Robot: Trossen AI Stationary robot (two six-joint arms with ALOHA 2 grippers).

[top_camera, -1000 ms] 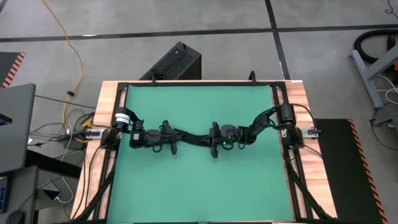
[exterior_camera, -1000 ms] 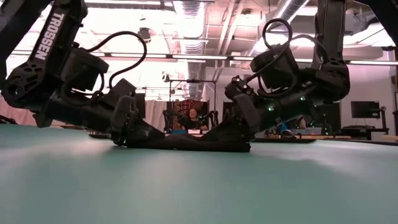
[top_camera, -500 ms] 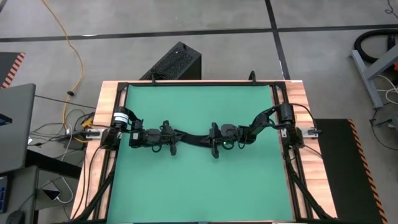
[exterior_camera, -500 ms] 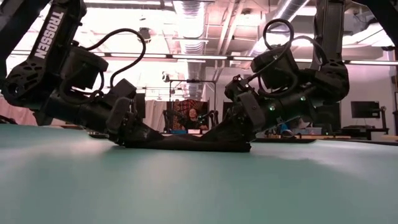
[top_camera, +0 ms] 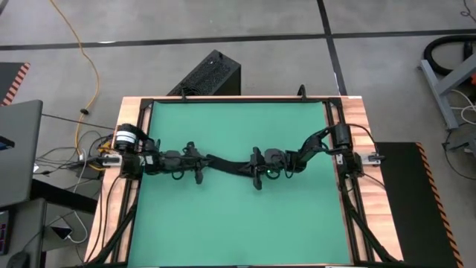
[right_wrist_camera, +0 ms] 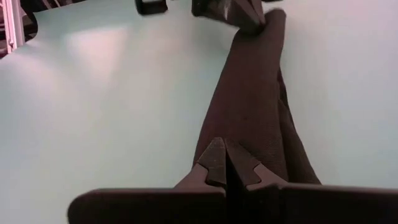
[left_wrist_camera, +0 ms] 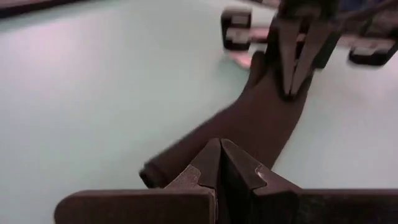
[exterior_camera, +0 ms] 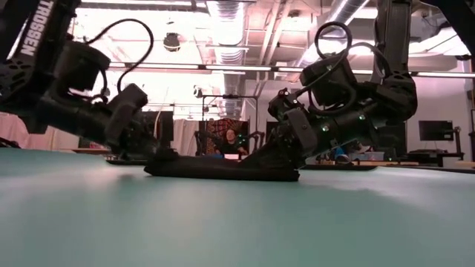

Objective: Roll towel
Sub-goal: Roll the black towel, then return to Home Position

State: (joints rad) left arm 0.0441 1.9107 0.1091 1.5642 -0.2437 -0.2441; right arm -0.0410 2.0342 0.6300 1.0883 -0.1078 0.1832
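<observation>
The black towel [top_camera: 225,164] lay rolled into a long, narrow bundle across the middle of the green table, running left to right and slanting slightly. From table height the roll [exterior_camera: 223,169] sat low and flat against the surface. Its cloth looked finely textured, thicker at one end and tapering toward the other [right_wrist_camera: 252,99].

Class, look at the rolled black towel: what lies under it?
The towel lies on the green table mat. Only mat shows around it; whatever is beneath the roll is covered.
</observation>
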